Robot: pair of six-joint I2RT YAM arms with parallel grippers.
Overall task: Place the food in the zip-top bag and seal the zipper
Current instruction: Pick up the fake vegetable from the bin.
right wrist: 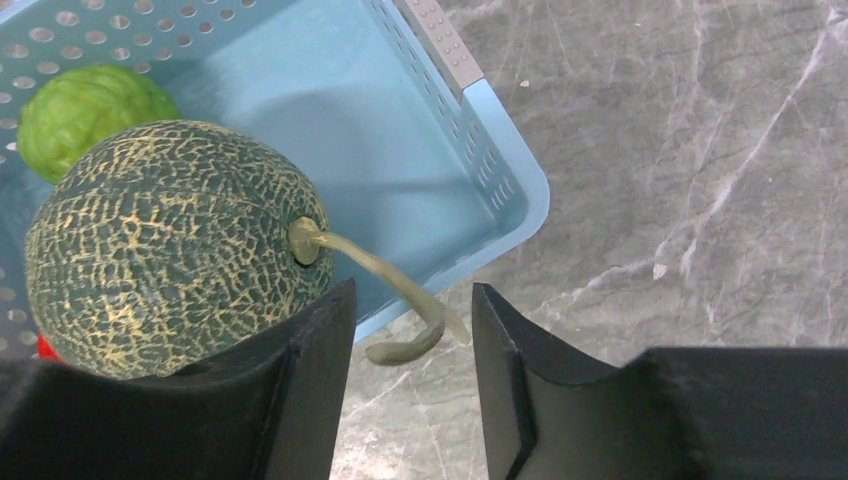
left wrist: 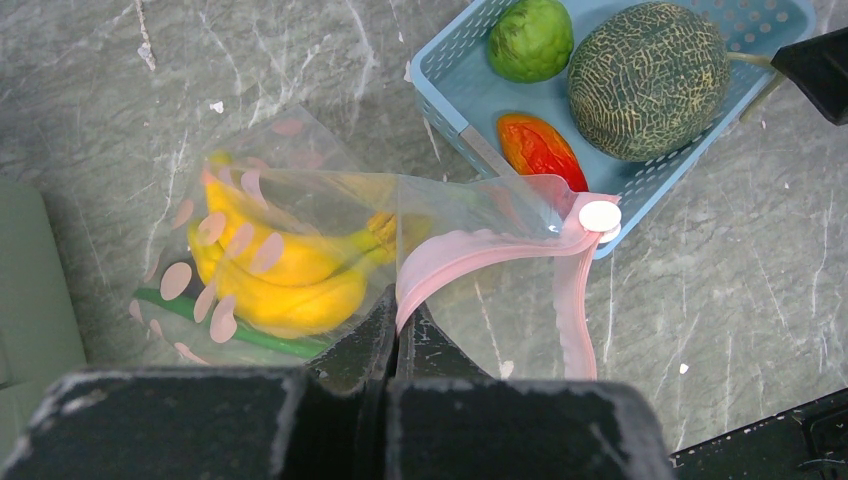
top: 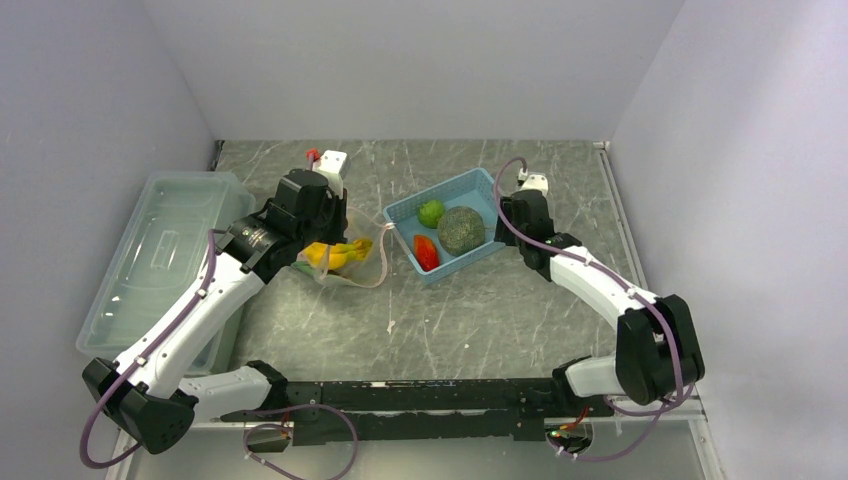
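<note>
Left claw [left wrist: 397,318] clamps zipper [left wrist: 478,251]; right claw [right wrist: 413,312] gapes around melon stem [right wrist: 385,277].

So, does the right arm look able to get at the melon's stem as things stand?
Probably yes. The right tool stands open with the stem of the dark green melon between its fingers, hanging over the rim of the blue basket, and nothing blocks the gap.
</note>
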